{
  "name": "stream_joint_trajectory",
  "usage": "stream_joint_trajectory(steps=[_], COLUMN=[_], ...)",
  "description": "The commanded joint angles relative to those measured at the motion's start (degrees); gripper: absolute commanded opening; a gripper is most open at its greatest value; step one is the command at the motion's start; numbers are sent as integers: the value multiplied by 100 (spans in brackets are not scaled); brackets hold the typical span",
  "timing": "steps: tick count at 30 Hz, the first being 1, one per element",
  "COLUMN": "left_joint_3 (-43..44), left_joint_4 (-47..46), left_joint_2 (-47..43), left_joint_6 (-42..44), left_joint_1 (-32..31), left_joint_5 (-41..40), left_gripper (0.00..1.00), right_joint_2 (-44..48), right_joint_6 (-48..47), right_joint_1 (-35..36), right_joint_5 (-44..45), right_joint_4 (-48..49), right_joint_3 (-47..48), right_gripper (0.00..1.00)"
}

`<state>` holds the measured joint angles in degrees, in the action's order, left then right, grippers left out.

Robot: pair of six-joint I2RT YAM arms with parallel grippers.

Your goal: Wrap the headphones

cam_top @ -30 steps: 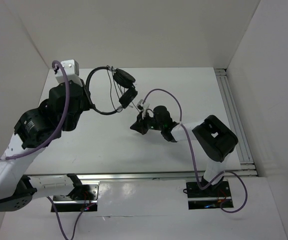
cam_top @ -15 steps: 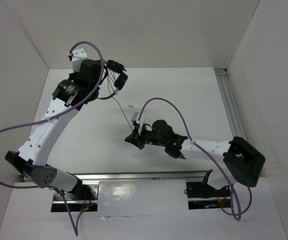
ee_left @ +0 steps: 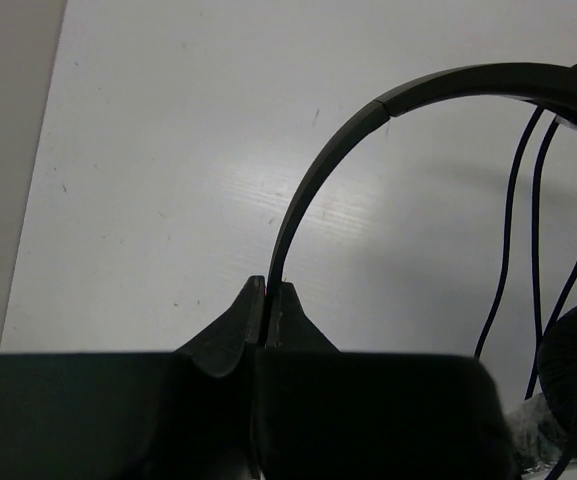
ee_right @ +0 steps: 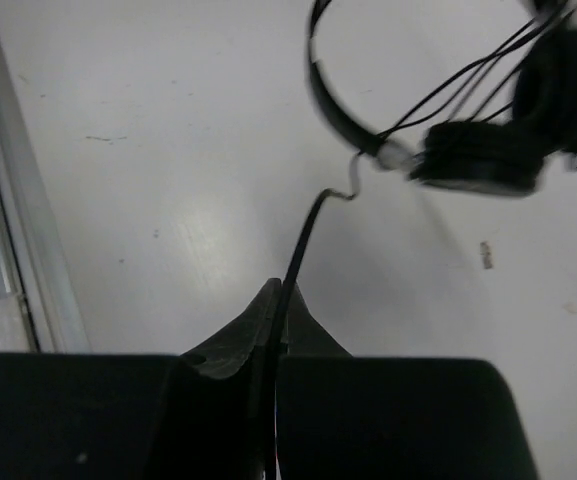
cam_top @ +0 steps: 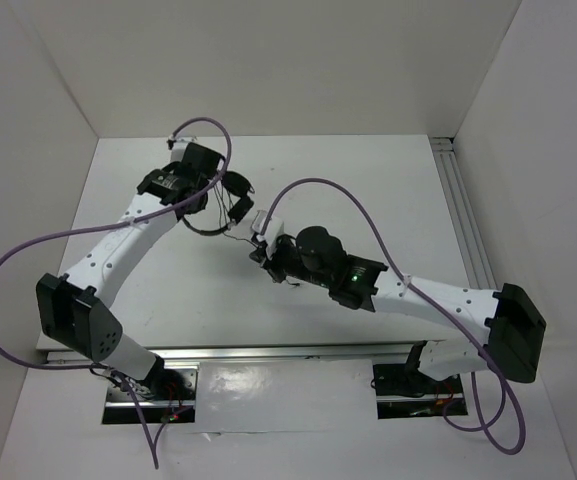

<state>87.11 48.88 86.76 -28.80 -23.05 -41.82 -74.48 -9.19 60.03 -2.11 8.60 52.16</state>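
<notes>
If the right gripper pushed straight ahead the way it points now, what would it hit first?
Probably the small black on-ear headphones, just ahead along the cord it pinches. Depth is unclear, so the white table might come first.

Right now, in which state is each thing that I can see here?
The small black on-ear headphones, gripped at the thin headband.
The thin black cord, some strands crossing the headband's arc, one stretch pinched.
The left gripper, jaws shut on the headband.
The right gripper, jaws shut on the cord.
</notes>
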Motion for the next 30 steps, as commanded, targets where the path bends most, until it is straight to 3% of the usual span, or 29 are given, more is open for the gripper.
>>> stream_joint_trajectory(steps=[1,6,12,19,25,28,30], left_joint_3=[-378,-1151,-1828,-1874,-1566,-1093,-820], left_joint_4=[-221,-283,-177,288,876,1026,1115], left_joint_2=[-194,-633,-1266,-1865,-1978,-2058,-2128], left_joint_6=[479,735,884,885,691,568,490], left_joint_1=[-207,-621,-1526,-2431,-3038,-3144,-3197], left_joint_5=[578,1088,957,693,675,623,623], left_gripper=[0,0,0,0,0,0,0], right_joint_2=[118,118,48,117,3,-128,-347], right_joint_6=[-601,-1031,-1278,-1384,-1322,-1033,-744], right_joint_1=[35,35,-386,-808,-1370,-1695,-1828], right_joint_5=[807,1738,1958,2276,1855,1110,127], right_joint_4=[-596,-763,-904,-659,-517,-412,-299], right_joint_3=[382,742,1032,858,857,787,673], right_gripper=[0,0,0,5,8,9,9])
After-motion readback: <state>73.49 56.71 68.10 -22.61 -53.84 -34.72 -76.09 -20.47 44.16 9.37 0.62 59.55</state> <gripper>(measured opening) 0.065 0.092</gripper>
